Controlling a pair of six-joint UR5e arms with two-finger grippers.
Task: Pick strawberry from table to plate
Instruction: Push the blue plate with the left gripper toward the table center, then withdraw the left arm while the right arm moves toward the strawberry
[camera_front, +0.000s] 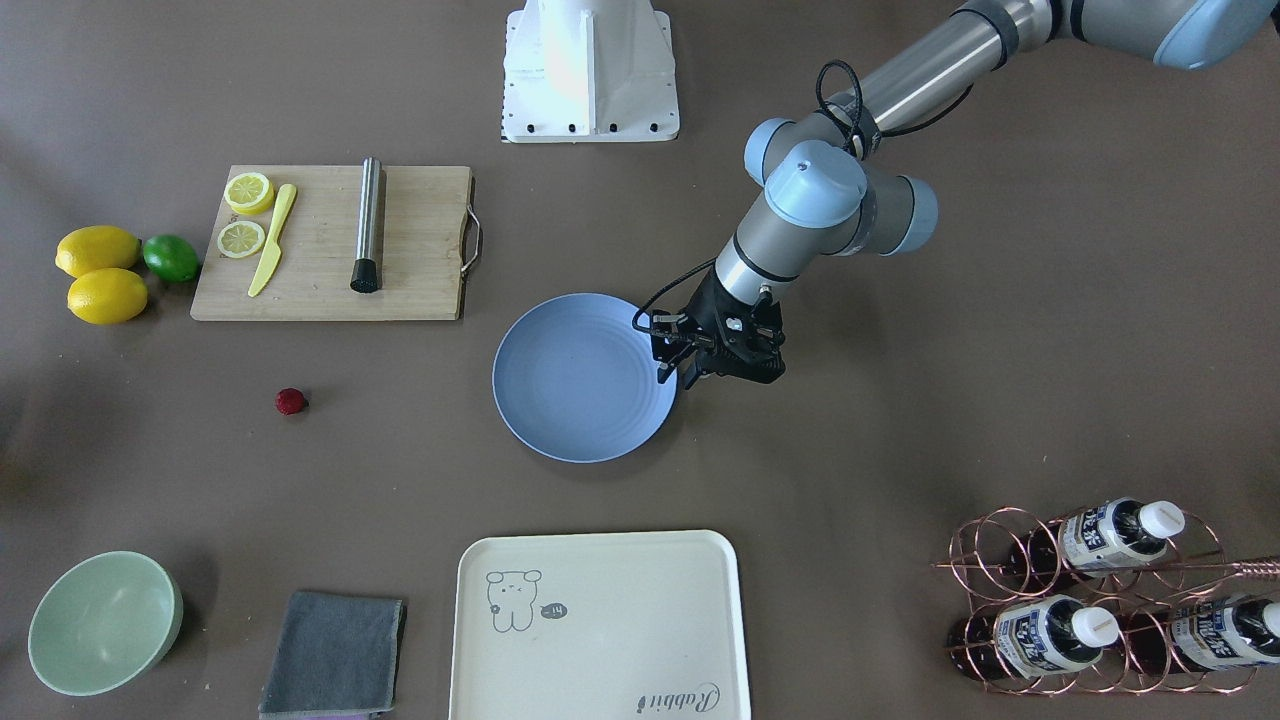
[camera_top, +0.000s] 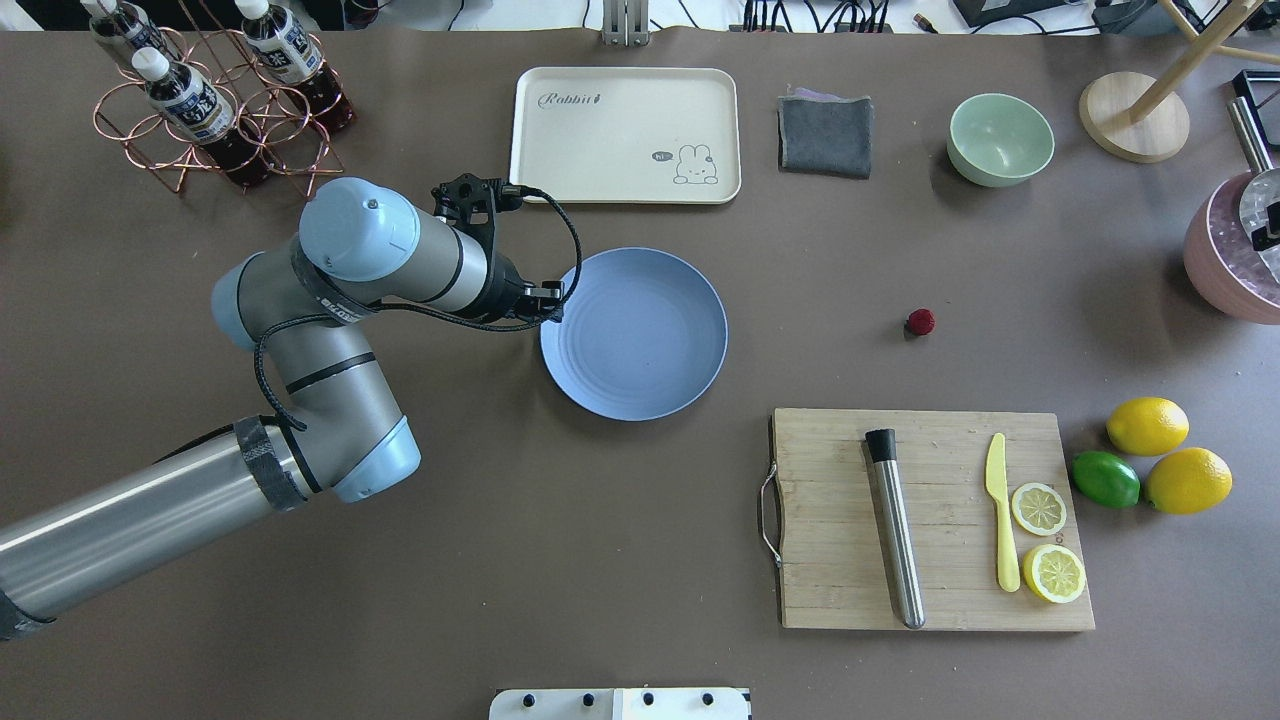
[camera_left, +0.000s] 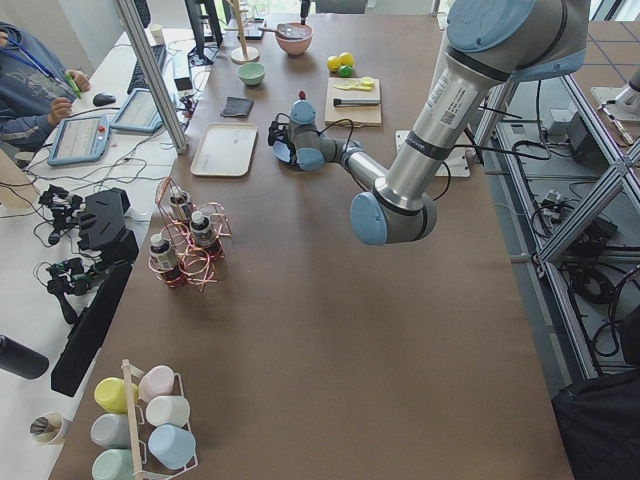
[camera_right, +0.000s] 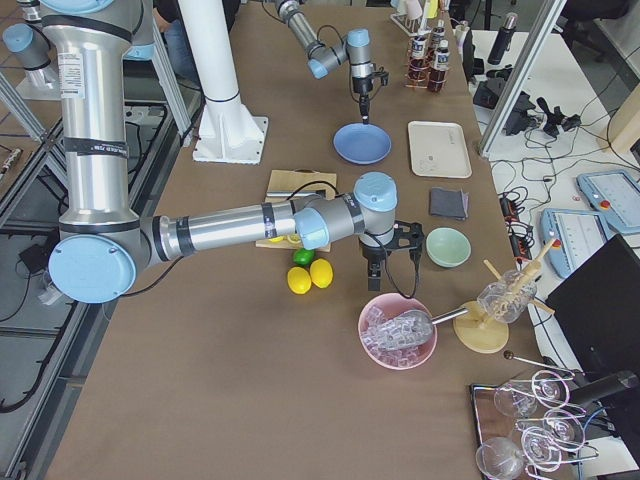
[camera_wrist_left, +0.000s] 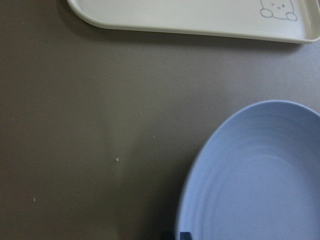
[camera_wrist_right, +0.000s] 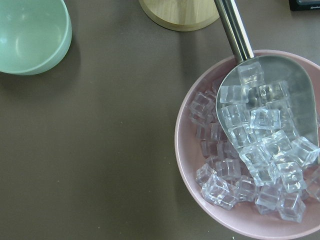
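Lying on table (camera_front: 900, 450): strawberry (camera_front: 291, 401), off plate (camera_front: 580, 380)

From my screens the grey-brown table (camera_top: 560, 560) fills every view; near its middle lies the light-blue plate (camera_top: 640, 335), flat on the surface; well off to the robot's right of it sits the small red strawberry (camera_top: 921, 321), alone and apart from everything else; nearer the robot I see a wooden cutting board (camera_top: 830, 560), with two lemons (camera_top: 1147, 425) and a lime (camera_top: 1105, 479) bunched just past its right end; along the far side I count a copper wire bottle rack (camera_front: 985, 566), a cream tray (camera_top: 620, 130), a folded grey cloth (camera_top: 825, 135), a pale-green bowl (camera_top: 1000, 140) and a round wooden stand base (camera_top: 1133, 125); a pink bowl of ice (camera_top: 1215, 270) sits at the right edge.
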